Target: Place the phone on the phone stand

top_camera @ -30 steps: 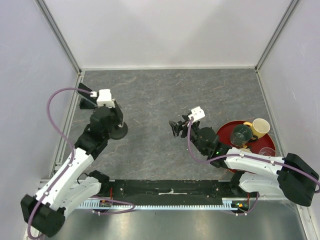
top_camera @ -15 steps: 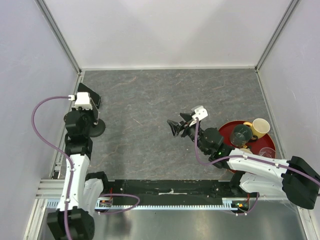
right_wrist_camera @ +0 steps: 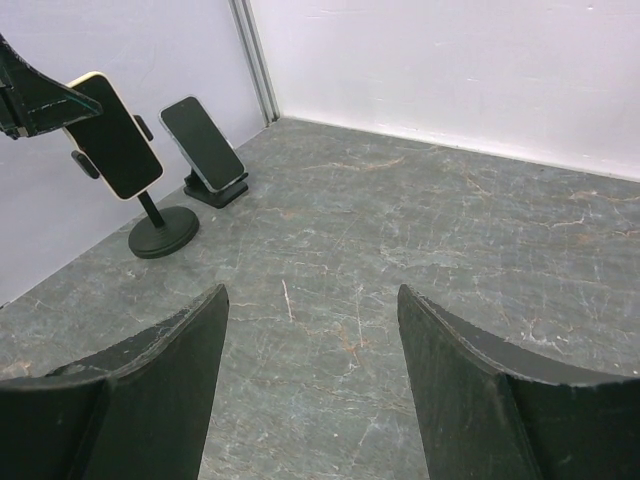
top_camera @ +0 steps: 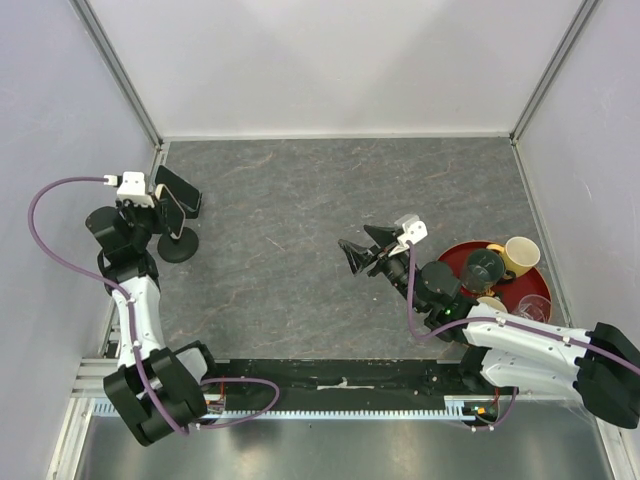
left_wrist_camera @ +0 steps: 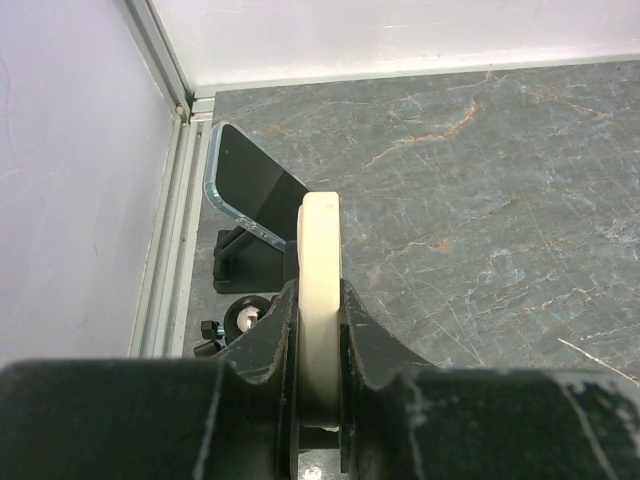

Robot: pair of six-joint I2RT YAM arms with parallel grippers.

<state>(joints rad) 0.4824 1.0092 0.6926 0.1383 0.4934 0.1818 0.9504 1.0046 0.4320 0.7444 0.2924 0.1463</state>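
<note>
Clamped on the phone (left_wrist_camera: 321,235), the left gripper (left_wrist_camera: 320,310) is holding it against the stand (right_wrist_camera: 163,236), probably needing only a gentle release next.

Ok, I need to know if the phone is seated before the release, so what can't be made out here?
- Whether the phone sits in the round-based stand: right wrist view, the phone covers most of the holder; top view, too small.
- The phone's screen: left wrist view, edge-on in the left gripper.
- The red tray: top view, partly under the right arm.
</note>
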